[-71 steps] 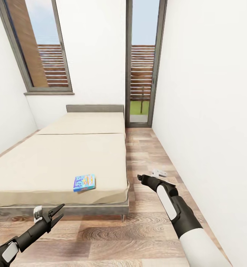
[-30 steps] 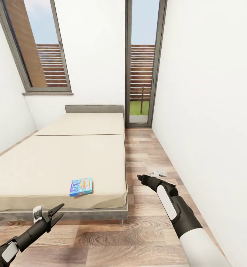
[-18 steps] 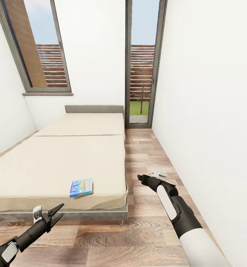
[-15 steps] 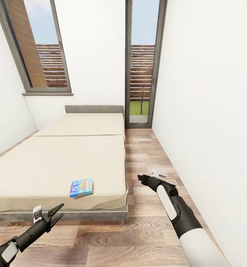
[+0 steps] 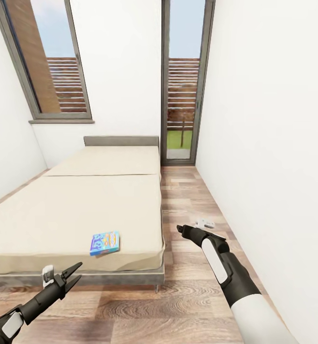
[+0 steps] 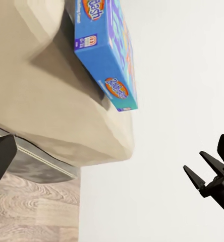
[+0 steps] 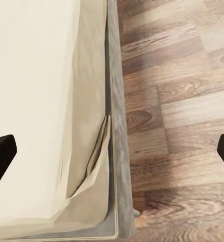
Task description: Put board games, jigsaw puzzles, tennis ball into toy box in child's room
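Lying flat near the beige mattress bed's [image 5: 73, 210] foot corner: blue cartoon-print cardboard game box [image 5: 104, 242]. Hovering before the bed, left gripper [image 5: 73, 274] spread apart. Hanging over wood-plank floor [image 5: 187, 200], right gripper [image 5: 197, 230] spread wide too.

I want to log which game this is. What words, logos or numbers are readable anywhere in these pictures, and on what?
"ash": the end of a cut-off white word on the side of the blue board game on the bed.
Orange oval logo on that side: lettering too blurred to read.
Small white logo and fine print beside it: too small to read.
Head view cover print: illegible.

Head view high, facing bed [image 5: 82, 210] foot; both wrist views close, sharing its near corner
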Robot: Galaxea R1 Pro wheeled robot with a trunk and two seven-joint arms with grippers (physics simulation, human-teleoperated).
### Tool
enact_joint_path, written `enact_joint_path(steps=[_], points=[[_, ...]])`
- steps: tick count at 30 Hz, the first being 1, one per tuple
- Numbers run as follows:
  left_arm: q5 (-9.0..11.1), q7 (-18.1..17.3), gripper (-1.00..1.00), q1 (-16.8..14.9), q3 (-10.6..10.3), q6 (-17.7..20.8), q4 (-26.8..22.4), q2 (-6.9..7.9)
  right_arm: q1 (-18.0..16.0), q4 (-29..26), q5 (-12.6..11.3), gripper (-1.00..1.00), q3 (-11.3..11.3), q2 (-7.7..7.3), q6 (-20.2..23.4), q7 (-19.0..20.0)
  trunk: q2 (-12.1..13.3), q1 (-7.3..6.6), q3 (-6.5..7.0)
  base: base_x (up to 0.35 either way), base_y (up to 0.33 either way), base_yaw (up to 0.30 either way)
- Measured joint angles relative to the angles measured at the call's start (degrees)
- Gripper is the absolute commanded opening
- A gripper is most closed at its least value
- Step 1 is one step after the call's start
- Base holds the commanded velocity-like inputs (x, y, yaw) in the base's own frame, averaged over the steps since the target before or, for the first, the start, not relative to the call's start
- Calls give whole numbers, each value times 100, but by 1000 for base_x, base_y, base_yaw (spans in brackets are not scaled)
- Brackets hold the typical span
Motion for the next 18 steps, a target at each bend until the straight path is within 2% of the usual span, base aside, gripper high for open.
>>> enact_joint_path(steps=[3,18], points=[[0,0,100,0,1,0,0,0,0,0,0,100,0,-1,1,0,120,-66,54,0,0,0],[-1,-8,100,0,0,0,0,8,0,0,0,100,0,1,-5,0,122,-66,54,0,0,0]])
